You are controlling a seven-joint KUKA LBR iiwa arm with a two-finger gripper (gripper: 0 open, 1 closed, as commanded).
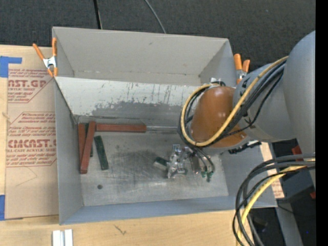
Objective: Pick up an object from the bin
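Just left of the tool (178, 167) lies a small green piece (161, 162), the tool's spread unreadable.

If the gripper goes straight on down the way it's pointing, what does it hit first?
Most likely the bin's bare grey floor just below the gripper; a small dark green piece lies close beside it, though depth is unclear.

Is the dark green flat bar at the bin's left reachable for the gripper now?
Probably yes: bare floor between the gripper and dark green bar, nothing atop it; red-brown bar close alongside.
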